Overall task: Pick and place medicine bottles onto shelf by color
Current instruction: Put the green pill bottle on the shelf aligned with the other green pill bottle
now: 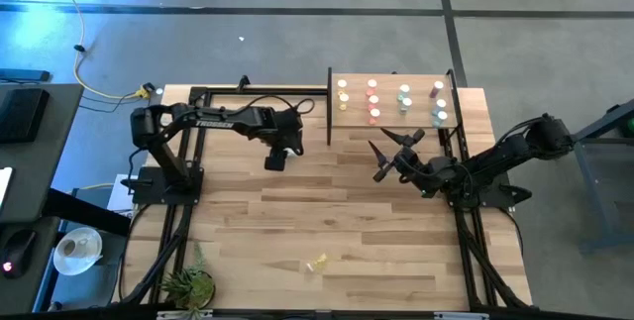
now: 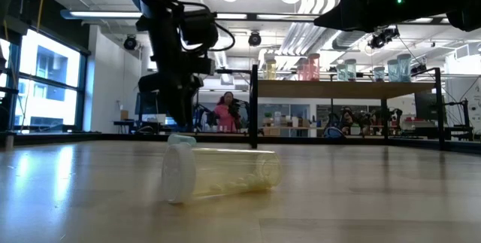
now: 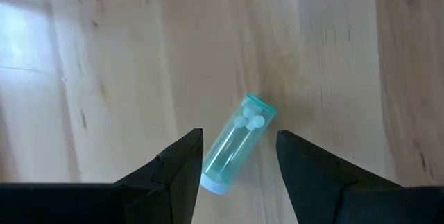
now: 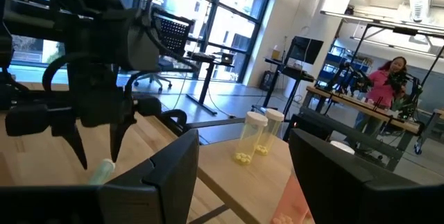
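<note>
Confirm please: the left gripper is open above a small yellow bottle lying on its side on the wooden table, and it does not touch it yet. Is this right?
Not quite: the colour is wrong. In the left wrist view, the small bottle lying on its side between the open left gripper fingers is teal-green with a white cap, not yellow. It lies on the striped wooden table, and the gripper does not touch it yet.

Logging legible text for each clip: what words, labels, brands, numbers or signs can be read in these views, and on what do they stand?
No text can be read in any view.
Dark left arm: a pale marking on its link in the high view, too small to read.
Lying teal-green transparent medicine bottle: no label visible.
Lying yellow transparent medicine bottle with white cap: no label visible.
</note>
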Tool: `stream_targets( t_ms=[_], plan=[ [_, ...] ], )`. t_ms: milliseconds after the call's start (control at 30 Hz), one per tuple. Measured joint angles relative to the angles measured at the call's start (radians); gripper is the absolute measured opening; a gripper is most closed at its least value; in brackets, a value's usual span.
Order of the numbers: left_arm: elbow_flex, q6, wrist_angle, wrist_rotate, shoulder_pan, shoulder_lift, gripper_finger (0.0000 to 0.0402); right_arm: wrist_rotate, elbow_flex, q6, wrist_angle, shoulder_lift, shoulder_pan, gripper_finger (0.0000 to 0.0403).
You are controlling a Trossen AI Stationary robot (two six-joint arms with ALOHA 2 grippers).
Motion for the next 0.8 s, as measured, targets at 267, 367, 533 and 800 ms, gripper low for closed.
stream_targets(
  t_ms=[267, 367, 533, 800],
  plan=[
    [0.000, 0.048, 0.004, 0.005, -0.007, 0.015, 0.0172, 0.000, 0.000, 0.000, -0.008, 0.000, 0.000, 0.0217],
    [0.000, 0.060, 0.006, 0.006, -0.008, 0.015, 0.0172, 0.000, 0.000, 0.000, -0.010, 0.000, 0.000, 0.0217],
    [0.000, 0.055, 0.026, 0.008, -0.010, 0.054, 0.0172, 0.000, 0.000, 0.000, -0.010, 0.000, 0.000, 0.0217],
    [0.000, 0.051, 0.032, -0.070, -0.014, 0.116, 0.0172, 0.000, 0.000, 0.000, -0.010, 0.000, 0.000, 0.0217]
  ],
)
